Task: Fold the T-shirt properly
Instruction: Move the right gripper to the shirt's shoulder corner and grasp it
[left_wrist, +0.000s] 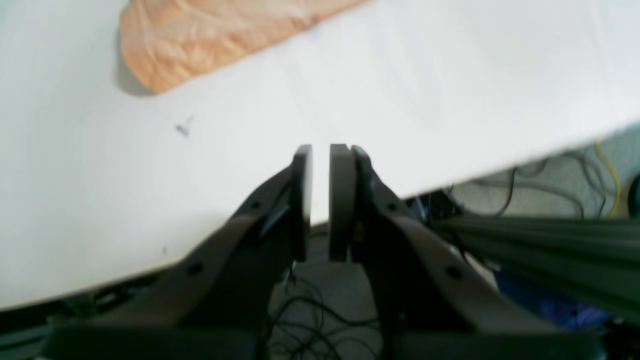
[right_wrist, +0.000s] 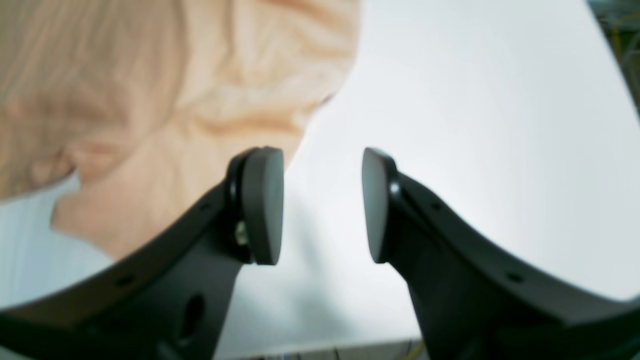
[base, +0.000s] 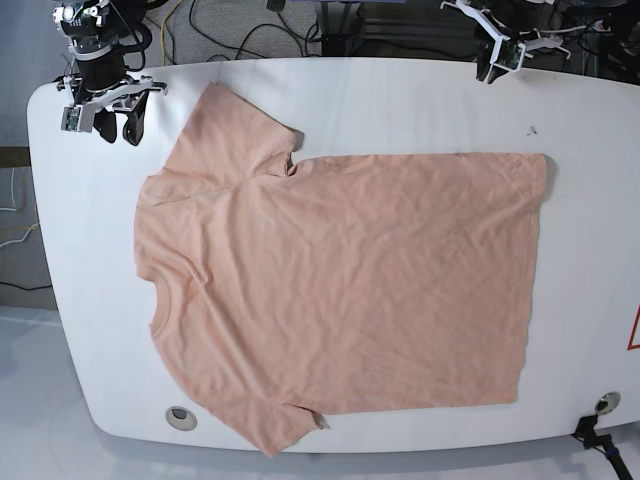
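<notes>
Dark padded fingers (right_wrist: 262, 205) of the right hand (right_wrist: 322, 205) fill the foreground of its wrist view, spread well apart with nothing between them, hovering over bare desk just beside a sleeve of the T-shirt (right_wrist: 165, 95). The left hand (left_wrist: 320, 200) hangs over the desk's (left_wrist: 450, 90) edge, its pads almost together with only a thin gap showing and nothing held; a hem corner of the shirt lies well apart from it.

From the base view, the peach T-shirt (base: 340, 290) lies spread flat across the white desk (base: 590, 200), collar toward the right arm's side, hem toward the left arm's side, one sleeve pointing to the far edge and the other to the near edge. No fold has been made.

Judging by the shallow wrinkles, the fabric is thin, soft and light: it should drape and sag when lifted and could drag or bunch if only one point is pulled. Sensible grips look like the shoulder or sleeve seam for the right hand and the far hem corner for the left, pinching a single edge.

Both wrist views are blurred, so weave and seams are hard to read. No print shows on the upturned side. The near sleeve's tip sits close to the desk edge.
</notes>
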